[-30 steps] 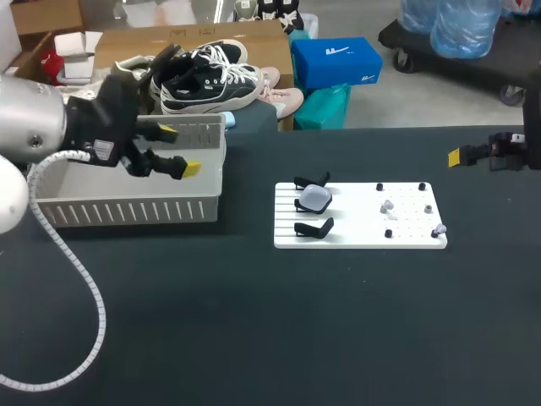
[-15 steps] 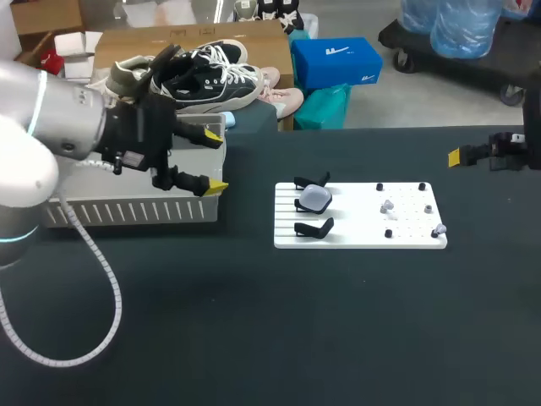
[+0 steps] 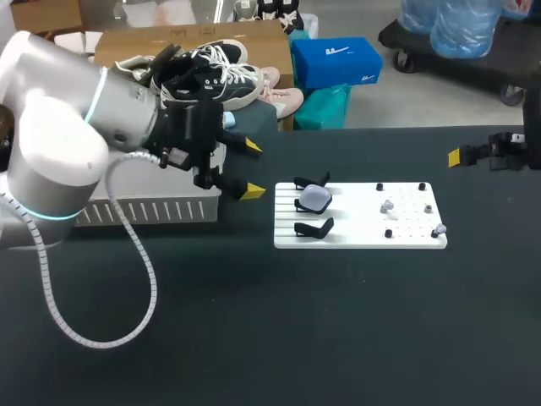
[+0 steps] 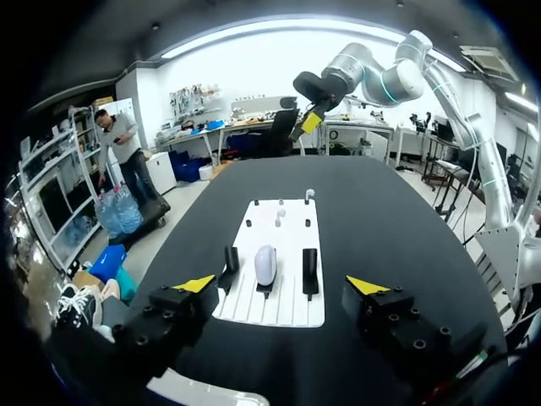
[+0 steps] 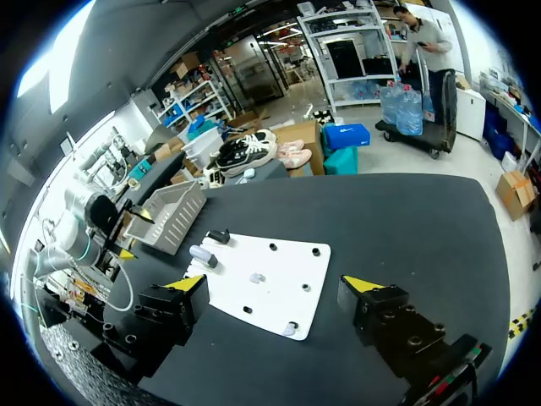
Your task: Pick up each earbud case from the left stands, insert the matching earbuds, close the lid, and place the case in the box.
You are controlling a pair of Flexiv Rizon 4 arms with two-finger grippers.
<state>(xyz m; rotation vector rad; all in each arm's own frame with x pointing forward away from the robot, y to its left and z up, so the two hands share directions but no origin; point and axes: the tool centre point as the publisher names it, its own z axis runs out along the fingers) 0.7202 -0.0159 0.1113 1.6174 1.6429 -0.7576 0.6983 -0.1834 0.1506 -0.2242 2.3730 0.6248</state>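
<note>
Far left on the counter: white slatted box, largely hidden behind my left arm. Left claw hangs just right of the box and short of the white board, fingers spread wide, nothing in them. At the board's left end are three black stands in a row; the earbud case rests on the middle one, the outer two bare. From the left wrist the case lies dead ahead between my spread fingertips, its long axis running away from me, in line with the board's long side. Small earbuds sit among black pegs on the board's right half. Right claw is well off past the board's right end, released, holding nothing.
</note>
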